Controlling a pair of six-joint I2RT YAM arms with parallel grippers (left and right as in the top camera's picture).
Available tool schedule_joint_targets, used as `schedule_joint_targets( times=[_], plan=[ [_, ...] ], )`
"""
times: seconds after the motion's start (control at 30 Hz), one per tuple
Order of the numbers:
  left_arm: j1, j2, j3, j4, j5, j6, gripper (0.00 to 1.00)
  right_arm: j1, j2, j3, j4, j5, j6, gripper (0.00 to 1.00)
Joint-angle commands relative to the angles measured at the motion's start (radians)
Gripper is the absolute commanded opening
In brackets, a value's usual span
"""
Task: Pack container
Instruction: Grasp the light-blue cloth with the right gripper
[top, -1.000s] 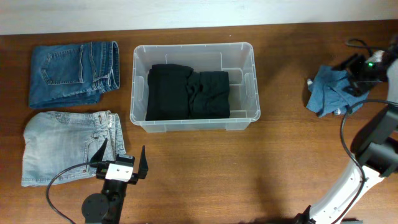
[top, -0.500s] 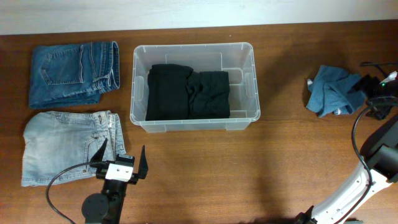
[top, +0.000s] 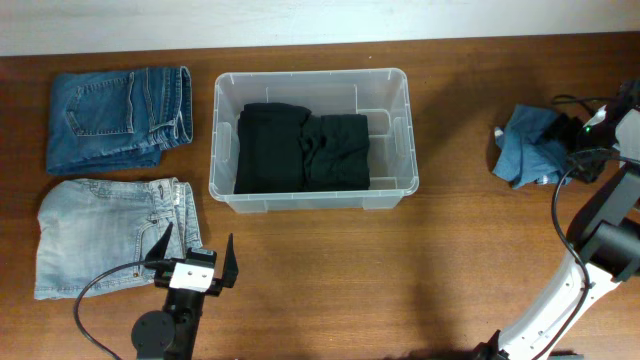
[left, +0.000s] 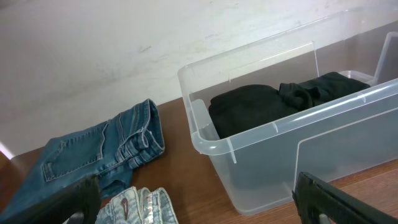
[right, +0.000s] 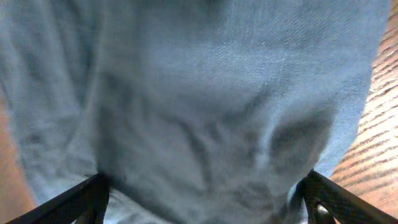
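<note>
The clear plastic container (top: 222, 140) stands at the middle back of the table with folded black clothes (top: 300, 148) lying inside. In the left wrist view the container (left: 261, 134) fills the right side. My left gripper (top: 196, 245) rests open near the front edge, by the light jeans, with nothing between its fingers (left: 68, 202). My right gripper (top: 585, 140) is at the right edge of a crumpled blue garment (top: 530, 148). In the right wrist view its jaws (right: 205, 199) stand wide apart, with the blue cloth (right: 199, 112) filling the space between and ahead of them.
Folded dark blue jeans (top: 120, 118) lie at the back left, and folded light blue jeans (top: 105, 235) in front of them. A black cable (top: 570, 210) loops from the right arm over the table's right side. A pale wall (left: 124, 43) runs behind the table.
The right gripper drew back to the right off the blue garment, then came back to its right edge, with its jaws spreading wider. The left arm has not moved.
</note>
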Motion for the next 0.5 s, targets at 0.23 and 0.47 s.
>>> schedule_joint_targets(
  times=[0.23, 0.47],
  plan=[
    [0.006, -0.006, -0.005, -0.002, -0.004, 0.009, 0.99, 0.001, 0.053, -0.009, 0.007, 0.041, -0.007, 0.93],
    [0.006, -0.006, -0.005, -0.002, -0.004, 0.009, 0.99, 0.001, 0.108, -0.009, 0.027, -0.015, -0.011, 0.93]
  ],
)
